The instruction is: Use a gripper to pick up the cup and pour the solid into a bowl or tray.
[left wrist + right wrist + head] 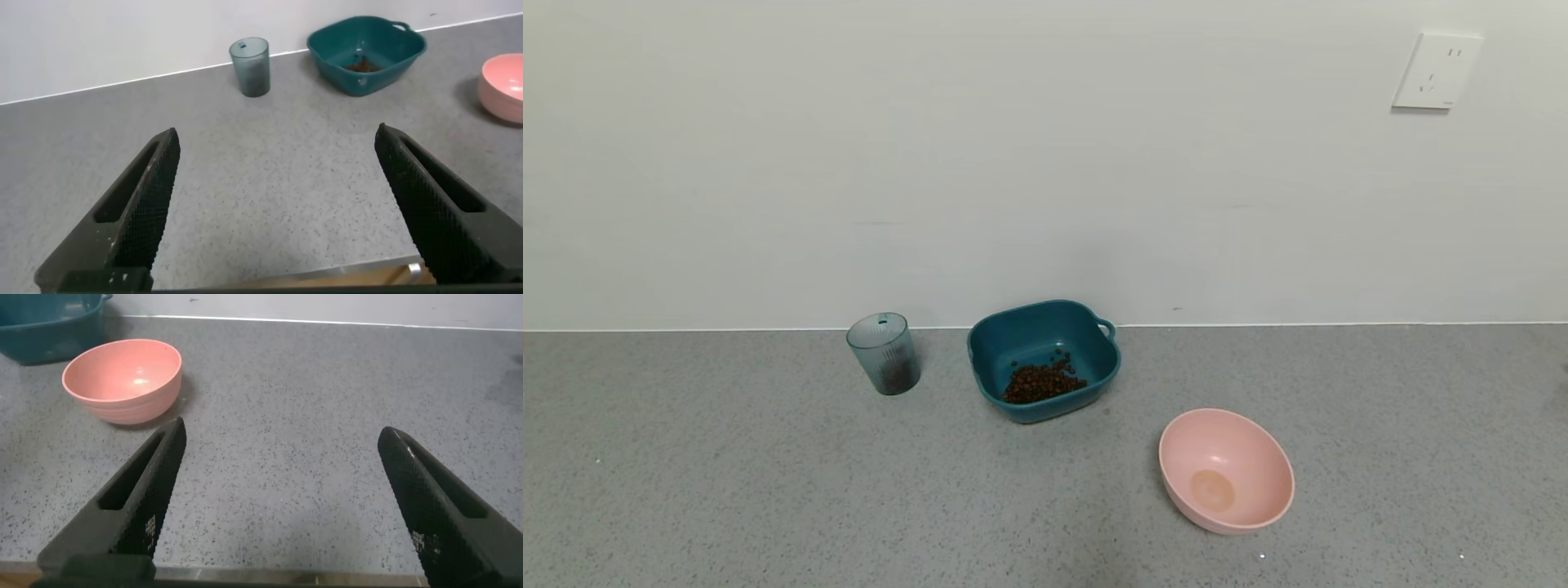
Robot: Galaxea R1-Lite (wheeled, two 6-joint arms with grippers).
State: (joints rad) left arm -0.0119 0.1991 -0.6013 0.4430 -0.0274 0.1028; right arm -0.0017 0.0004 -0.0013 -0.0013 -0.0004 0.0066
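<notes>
Overhead, a grey speckled counter (768, 490) runs the full width of the scene and meets a plain off-white wall (1013, 163) along its far edge. Toward the left of that far edge the cup (884, 353) stands upright, a little dark material showing through its lower part. Just beside it, about midway along the far edge and apart from it, sits the teal basin (1086, 335), its loop handle turned toward the right end of the counter. A loose heap of the solid (1042, 381) lies in the basin's near part. Nearer the front edge and further right, a round pink bowl (1227, 471) rests upright on the counter, well apart from the basin. High on the wall toward the right corner is a white power socket (1437, 71).

Neither arm reaches into the head view. The left gripper (274, 212) hangs over the bare counter near its front edge with its fingers (147, 204) spread wide, holding nothing. The right gripper (282, 510) likewise has its fingers (151, 498) wide apart over bare counter, the pink bowl just beyond it.
</notes>
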